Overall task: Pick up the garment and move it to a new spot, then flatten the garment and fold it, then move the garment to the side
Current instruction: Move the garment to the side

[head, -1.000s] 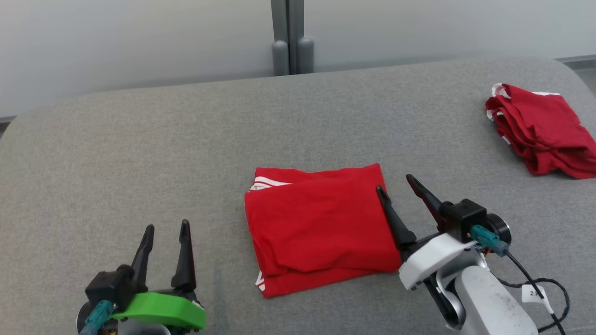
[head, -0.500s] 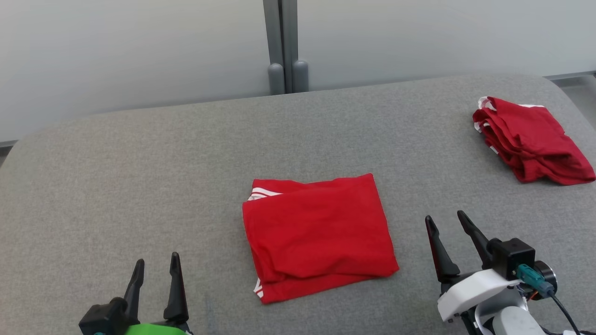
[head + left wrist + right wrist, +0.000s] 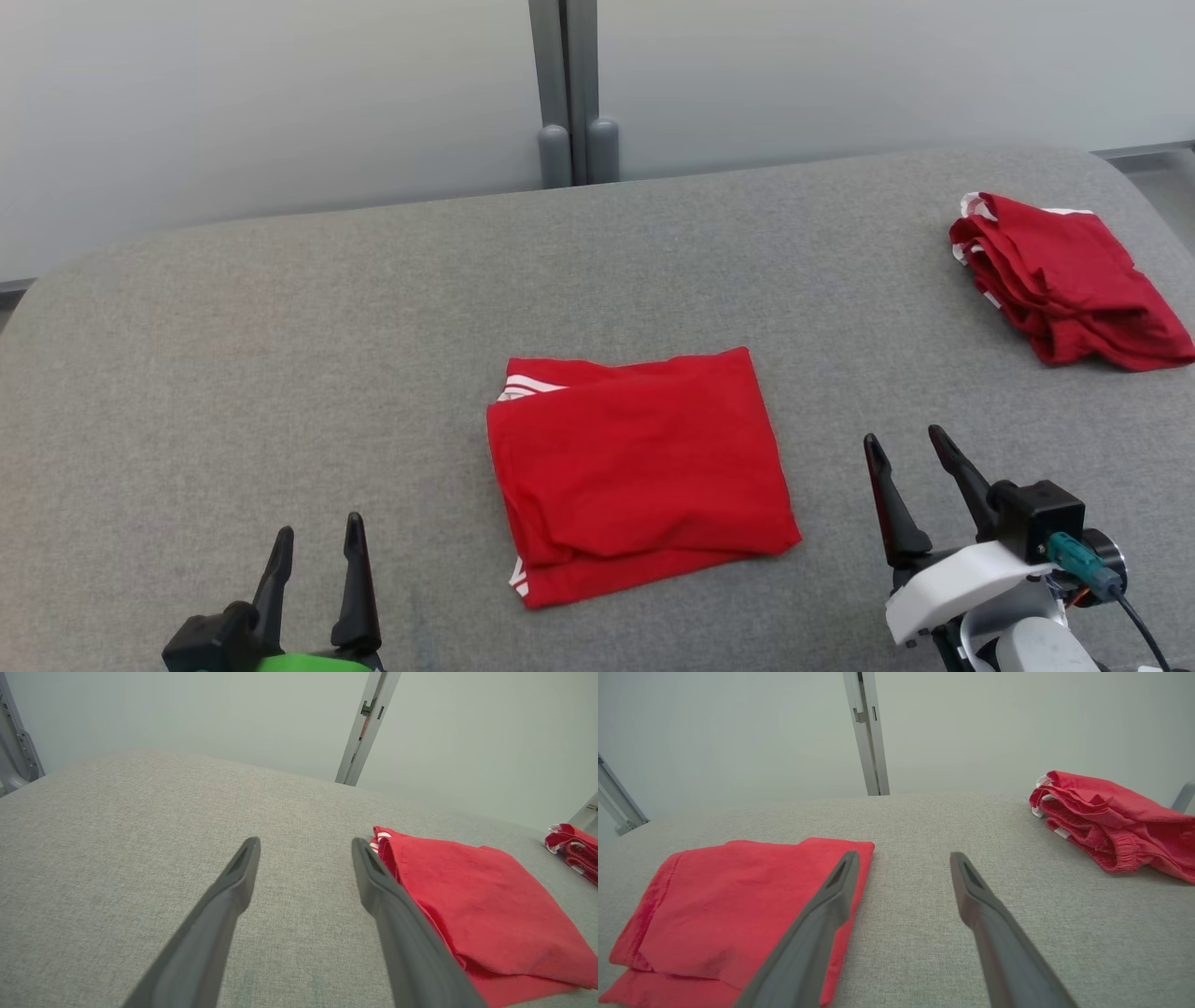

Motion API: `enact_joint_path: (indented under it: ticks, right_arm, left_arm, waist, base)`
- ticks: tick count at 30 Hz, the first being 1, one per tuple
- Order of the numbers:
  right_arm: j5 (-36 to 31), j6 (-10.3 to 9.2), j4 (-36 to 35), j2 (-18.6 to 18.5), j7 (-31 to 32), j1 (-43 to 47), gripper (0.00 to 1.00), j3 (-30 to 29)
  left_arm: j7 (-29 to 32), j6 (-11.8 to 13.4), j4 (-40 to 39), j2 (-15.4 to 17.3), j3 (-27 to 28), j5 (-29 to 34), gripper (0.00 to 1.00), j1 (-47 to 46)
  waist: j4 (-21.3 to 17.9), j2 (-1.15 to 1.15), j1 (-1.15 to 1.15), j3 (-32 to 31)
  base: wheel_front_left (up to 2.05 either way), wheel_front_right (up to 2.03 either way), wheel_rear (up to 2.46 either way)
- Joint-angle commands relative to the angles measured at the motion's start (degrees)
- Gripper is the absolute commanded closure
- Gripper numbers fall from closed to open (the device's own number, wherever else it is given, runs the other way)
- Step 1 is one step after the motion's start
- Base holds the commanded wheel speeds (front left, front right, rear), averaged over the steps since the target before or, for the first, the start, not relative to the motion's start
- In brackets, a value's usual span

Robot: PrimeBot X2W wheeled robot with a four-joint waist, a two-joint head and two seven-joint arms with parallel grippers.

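Note:
A red garment point(image 3: 639, 471) with white stripes lies folded into a rectangle in the middle of the grey padded table point(image 3: 280, 355). It also shows at the right of the left wrist view, garment point(image 3: 476, 905), and at the lower left of the right wrist view, garment point(image 3: 738, 900). My left gripper point(image 3: 317, 543) is open near the front edge, well left of the garment. My right gripper point(image 3: 904, 446) is open to the garment's right, apart from it. Nothing sits between either pair of fingers, as the left gripper point(image 3: 303, 845) and right gripper point(image 3: 903, 858) show.
A second red garment point(image 3: 1064, 280) lies bunched at the table's far right, also seen as the pile point(image 3: 1111, 816) in the right wrist view. A grey post point(image 3: 569, 93) stands against the pale wall behind the table. Bare grey surface stretches across the left half.
My right gripper has drawn back from the folded garment's right edge toward the lower right. The left gripper has sunk toward the bottom edge. The camera shifted slightly early on.

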Motion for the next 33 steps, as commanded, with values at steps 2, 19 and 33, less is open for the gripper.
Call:
enact_joint_path:
  ticks: [2,19,33]
  right_arm:
    - [-0.34,-0.03,0.16,-0.19,-0.24,0.04,0.00,0.06]
    - [-4.26,-0.03,3.72,-0.21,7.85,-11.54,0.00,4.12]
    - [-6.27,-0.03,15.29,-0.46,20.82,-18.89,0.00,1.54]
  left_arm:
    - [-0.16,-0.07,0.06,0.04,0.10,-0.02,0.00,-0.48]
    - [-0.16,-0.40,0.54,0.06,-0.16,0.76,0.00,-3.16]
    - [-0.16,-0.26,-0.14,0.07,-0.49,-0.25,0.00,-6.44]
  waist:
    - [-0.01,0.00,0.00,-0.03]
    - [2.08,0.00,0.00,2.37]
    - [8.52,0.00,0.00,9.06]
  base:
    - [0.00,0.00,0.00]
    - [0.00,0.00,0.00]
    - [0.00,0.00,0.00]
